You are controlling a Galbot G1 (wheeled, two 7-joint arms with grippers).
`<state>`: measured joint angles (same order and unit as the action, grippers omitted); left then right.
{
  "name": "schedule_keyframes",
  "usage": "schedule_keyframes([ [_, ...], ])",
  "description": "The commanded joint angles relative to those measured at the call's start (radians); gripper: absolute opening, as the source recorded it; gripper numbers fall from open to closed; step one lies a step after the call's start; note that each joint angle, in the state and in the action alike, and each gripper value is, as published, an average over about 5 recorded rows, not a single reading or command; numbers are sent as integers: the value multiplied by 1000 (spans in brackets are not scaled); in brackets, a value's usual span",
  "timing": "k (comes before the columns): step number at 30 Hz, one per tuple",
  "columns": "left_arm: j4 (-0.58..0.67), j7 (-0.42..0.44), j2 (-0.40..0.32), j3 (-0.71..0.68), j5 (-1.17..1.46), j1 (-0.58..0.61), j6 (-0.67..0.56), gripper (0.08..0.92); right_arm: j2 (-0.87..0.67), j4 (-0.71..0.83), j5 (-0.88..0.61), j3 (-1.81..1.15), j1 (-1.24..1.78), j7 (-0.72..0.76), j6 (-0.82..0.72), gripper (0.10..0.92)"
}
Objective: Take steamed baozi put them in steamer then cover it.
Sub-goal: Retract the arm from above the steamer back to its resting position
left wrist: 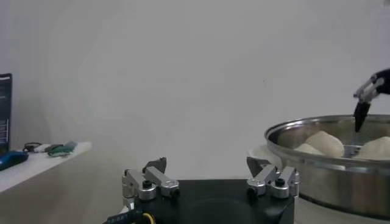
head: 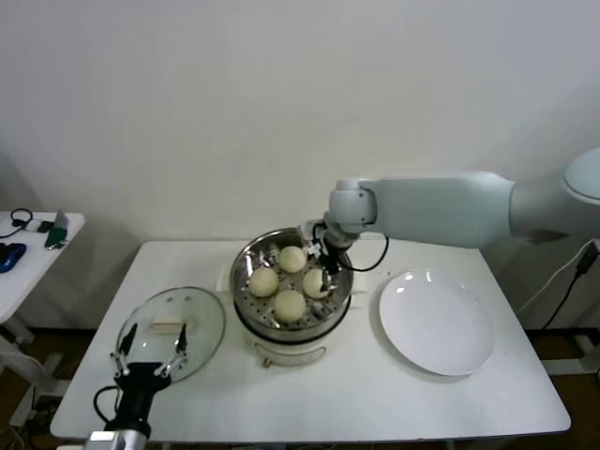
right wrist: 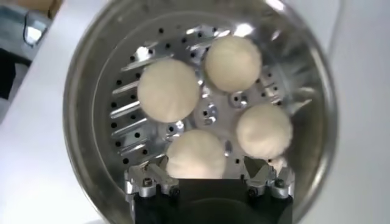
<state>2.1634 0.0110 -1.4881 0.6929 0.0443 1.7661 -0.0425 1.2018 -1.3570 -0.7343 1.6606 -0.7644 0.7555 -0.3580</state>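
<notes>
**Four baozi in steamer, cover off**

All four steamed baozi (head: 290,304) sitting on perforated tray inside steamer (head: 246,281) at table (head: 356,394) centre. Right gripper (head: 327,264) poised above far-right bun, fingers spread, holding nothing. Left gripper (head: 150,361) raised at near-left table edge, spread wide, empty, just before cover (head: 202,328) lying flat left of steamer. Plate (head: 437,323) on right.
</notes>
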Motion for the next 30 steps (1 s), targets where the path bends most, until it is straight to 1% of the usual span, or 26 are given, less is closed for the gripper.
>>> schedule_keyframes([
  [1,5,-1,0,-3,1,0,-6,823,-188,-24,-189,-105,-132,56,52,823],
  [3,9,-6,-1,-6,12,-2,-2,823,-271,-58,-237,-164,-119,5,42,823],
  [4,12,-9,-1,-8,18,-4,0,823,-316,-81,-256,-207,-93,-46,32,823],
  [6,14,-15,-2,-12,25,-7,7,823,-406,-131,-266,-332,6,-205,20,823],
  [9,4,-26,-1,-22,17,-15,10,823,-520,-186,-233,-561,212,-454,24,823],
  [12,-12,-34,2,-35,-4,-23,9,823,-601,-215,-180,-778,405,-606,33,823],
  [14,-19,-34,6,-43,-14,-25,6,823,-651,-235,-163,-931,539,-677,37,823],
  [17,-30,-32,9,-48,-20,-30,-3,823,-736,-273,-148,-1146,757,-732,61,823],
  [22,-52,-30,9,-54,-22,-38,-29,823,-872,-296,-106,-1382,1089,-742,202,823],
  [25,-61,-30,10,-55,-23,-43,-43,823,-863,-300,-91,-1687,1397,-737,257,823],
  [27,-66,-29,12,-55,-24,-45,-52,823,-822,-307,-63,-1912,1617,-727,290,823],
  [30,-70,-28,15,-53,-25,-44,-62,823,-735,-319,-6,-2164,1869,-706,346,823],
])
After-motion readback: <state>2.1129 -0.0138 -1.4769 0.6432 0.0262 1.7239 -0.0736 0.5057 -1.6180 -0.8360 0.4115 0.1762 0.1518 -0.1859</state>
